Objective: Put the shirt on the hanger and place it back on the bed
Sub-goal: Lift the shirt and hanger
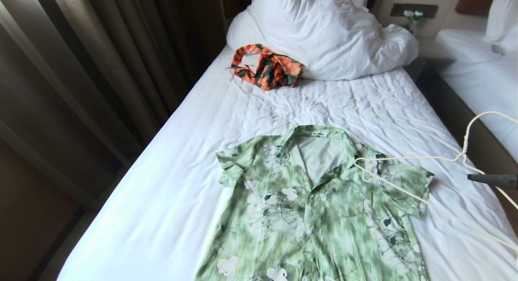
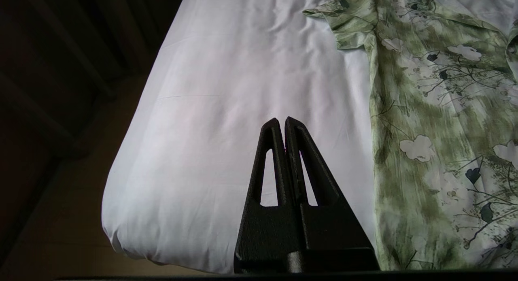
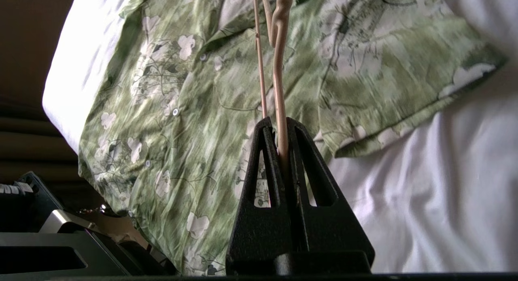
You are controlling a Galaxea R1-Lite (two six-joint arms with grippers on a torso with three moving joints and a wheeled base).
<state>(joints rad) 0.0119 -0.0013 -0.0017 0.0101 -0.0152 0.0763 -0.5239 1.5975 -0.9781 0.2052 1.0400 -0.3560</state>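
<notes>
Head view: the shirt [image 1: 319, 208] is seen spread flat, front up, on the near part of the bed [image 1: 170, 184], its collar toward the pillows and its lower hem cut off by the frame's lower edge. The hanger [image 1: 445, 158] is held above the bed's right side, its hook curving upward near the frame's right edge. One end of its wire frame reaches over the shirt's shoulder beside the collar; whether the wire touches the cloth cannot be told. The right gripper [image 1: 471, 177] is seen only as dark fingertips entering from the right edge, at the hanger's neck.

In the right wrist view, the right gripper [image 3: 281, 151] is shown closed on the hanger [image 3: 279, 86], the wire being pinched between the two black fingers, with the shirt [image 3: 194, 111] and white sheet lying beneath.

In the left wrist view, the left gripper [image 2: 282, 125] is shown with its fingers pressed together and nothing between them, held over bare sheet near the bed's left edge [image 2: 133, 159], with the shirt's sleeve and side [image 2: 437, 123] lying just beside it.

Farther up the bed, an orange-and-green garment [image 1: 267, 67] is bunched against a white pillow [image 1: 323, 34]. Dark curtains [image 1: 101, 58] are hung along the left side, and a second bed [image 1: 481, 78] is placed to the right.
</notes>
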